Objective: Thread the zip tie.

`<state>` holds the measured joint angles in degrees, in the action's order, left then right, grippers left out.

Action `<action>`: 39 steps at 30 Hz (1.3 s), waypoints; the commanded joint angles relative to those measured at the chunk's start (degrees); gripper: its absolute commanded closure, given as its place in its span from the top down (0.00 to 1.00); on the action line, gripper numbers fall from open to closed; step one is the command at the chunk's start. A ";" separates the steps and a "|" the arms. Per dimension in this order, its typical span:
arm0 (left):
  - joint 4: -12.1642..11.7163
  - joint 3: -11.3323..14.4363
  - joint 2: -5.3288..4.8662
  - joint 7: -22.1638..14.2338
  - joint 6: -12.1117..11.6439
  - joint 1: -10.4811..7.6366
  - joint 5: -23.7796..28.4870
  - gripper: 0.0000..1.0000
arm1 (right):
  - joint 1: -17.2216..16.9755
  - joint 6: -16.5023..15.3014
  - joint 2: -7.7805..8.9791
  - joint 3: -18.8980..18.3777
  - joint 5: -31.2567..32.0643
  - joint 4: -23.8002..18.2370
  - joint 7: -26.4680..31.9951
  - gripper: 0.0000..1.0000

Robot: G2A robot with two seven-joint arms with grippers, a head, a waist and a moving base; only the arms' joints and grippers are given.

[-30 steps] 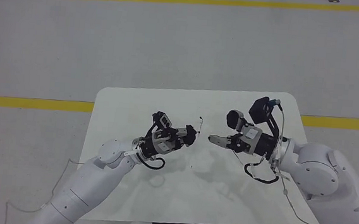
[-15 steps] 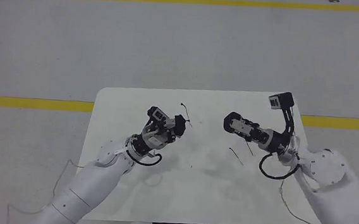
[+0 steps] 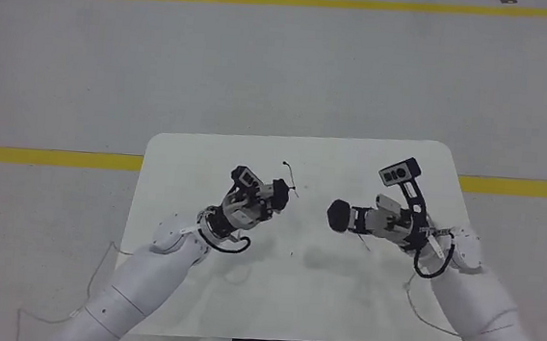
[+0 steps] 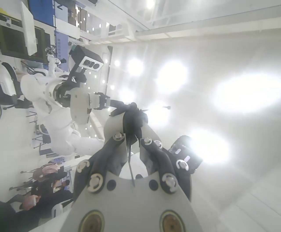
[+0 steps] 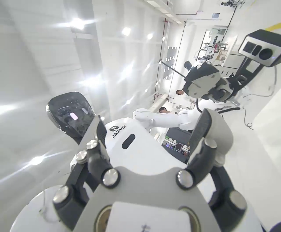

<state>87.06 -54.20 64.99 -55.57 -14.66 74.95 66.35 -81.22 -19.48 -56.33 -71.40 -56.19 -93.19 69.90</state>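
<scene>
holding zip tie [image 4: 131,167] in left jaws, right jaws open, swung back nearer

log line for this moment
left claw shut on zip tie | right claw open, empty | zip tie tip through head, not yet pulled through

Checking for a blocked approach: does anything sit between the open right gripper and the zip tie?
Nothing visible. The right gripper hangs apart from the zip tie, held by the left gripper above the table, with only air between them.
</scene>
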 commanded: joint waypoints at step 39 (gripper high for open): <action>-1.21 1.83 2.08 -0.23 -0.34 0.29 2.95 0.00 | 6.68 7.09 -6.85 13.83 -13.63 11.02 1.36 0.38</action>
<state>85.85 -52.37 67.07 -55.80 -15.00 75.24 69.30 -74.75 -12.52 -63.02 -57.78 -70.03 -82.47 71.44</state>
